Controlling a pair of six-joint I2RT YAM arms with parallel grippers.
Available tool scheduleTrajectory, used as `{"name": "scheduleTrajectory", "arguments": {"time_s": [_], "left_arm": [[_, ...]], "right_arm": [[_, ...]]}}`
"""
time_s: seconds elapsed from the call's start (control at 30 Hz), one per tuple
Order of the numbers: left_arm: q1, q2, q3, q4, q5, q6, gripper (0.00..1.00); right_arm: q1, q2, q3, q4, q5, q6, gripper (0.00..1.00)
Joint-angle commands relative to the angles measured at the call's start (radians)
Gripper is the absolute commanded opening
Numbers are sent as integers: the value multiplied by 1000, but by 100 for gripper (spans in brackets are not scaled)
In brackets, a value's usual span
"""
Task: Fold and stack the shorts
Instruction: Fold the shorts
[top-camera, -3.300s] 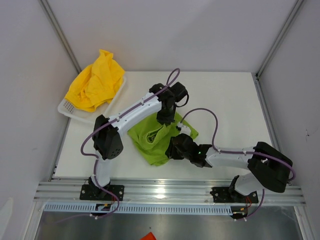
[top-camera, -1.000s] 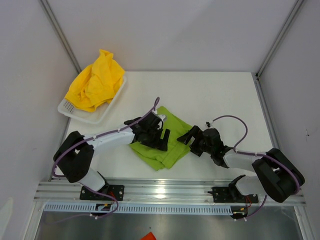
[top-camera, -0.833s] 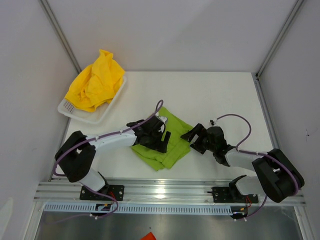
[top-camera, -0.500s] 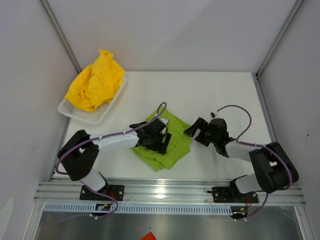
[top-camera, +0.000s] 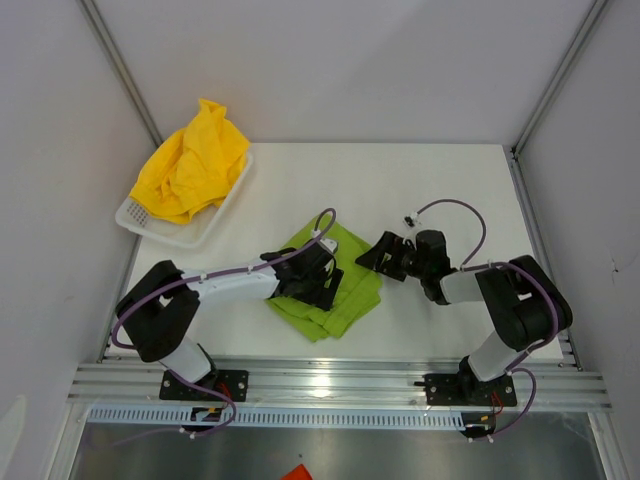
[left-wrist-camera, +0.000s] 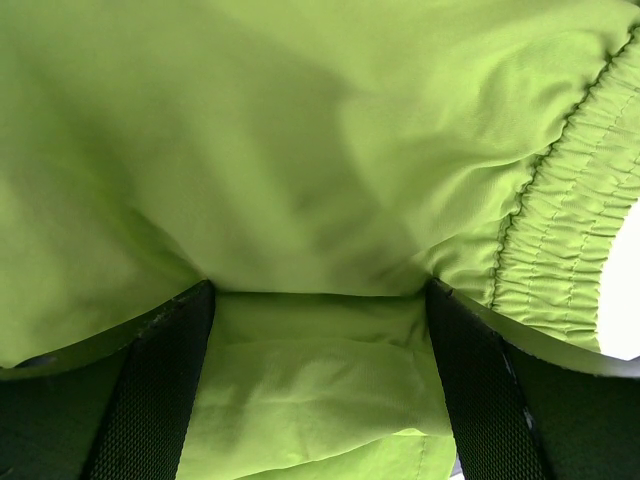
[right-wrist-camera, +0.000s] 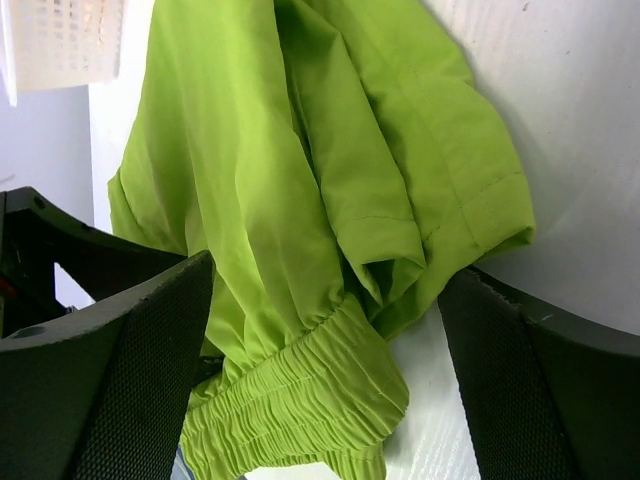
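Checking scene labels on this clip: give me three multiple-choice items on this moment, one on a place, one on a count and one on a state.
1. Where on the table are the yellow shorts?
A. Far left, in the white basket
B. In the centre
C. At the near right corner

2. How many shorts lie outside the basket?
A. None
B. One
C. Two

3. The jaws of the right arm are:
A. Open and empty
B. Shut on cloth
C. Shut on the basket rim

Answers:
1 A: the yellow cloth is heaped in the basket at the table's far left.
2 B: only the green shorts lie on the table itself.
3 A: the right wrist view shows them wide apart, with the green cloth ahead of them and not gripped.
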Motion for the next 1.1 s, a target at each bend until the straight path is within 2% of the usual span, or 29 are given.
{"name": "scheduleTrajectory", "arguments": {"time_s": [0.0, 0.13, 0.2, 0.23, 0.27, 0.4, 0.53, 0.67, 0.73, 0.83, 0.93, 1.07], "left_arm": [[-11, -9, -19, 7, -42, 22, 87], [-11, -9, -19, 5, -49, 24, 87], [-12, -11, -27, 15, -48, 21, 87], [-12, -9, -27, 16, -48, 19, 87], [-12, -11, -28, 19, -46, 19, 87], [-16, -23, -27, 27, -45, 16, 87], [-17, -49, -17, 22, -33, 14, 87], [-17, -131, 19, -14, 12, 4, 87], [-16, -179, 58, -44, 17, -12, 87], [6, -280, 96, -114, 3, -50, 88], [58, -353, 115, -157, 70, -73, 88], [66, -409, 105, -191, 57, -76, 88]], "right_arm": [[22, 63, -59, -143, 12, -38, 92], [91, 40, -83, -169, 63, -30, 89], [111, 42, -82, -187, 92, -29, 81], [112, 43, -80, -191, 98, -29, 75], [111, 46, -77, -195, 112, -29, 63], [111, 66, -46, -215, 137, -29, 48], [105, 66, -2, -261, 184, -26, 21], [65, 39, 1, -270, 229, 10, 5], [20, 28, 6, -286, 238, 25, 0], [-61, 13, 24, -356, 270, 27, 0], [-144, 8, 38, -346, 192, 36, 0], [-156, -61, 69, -427, 248, 42, 0]]}}
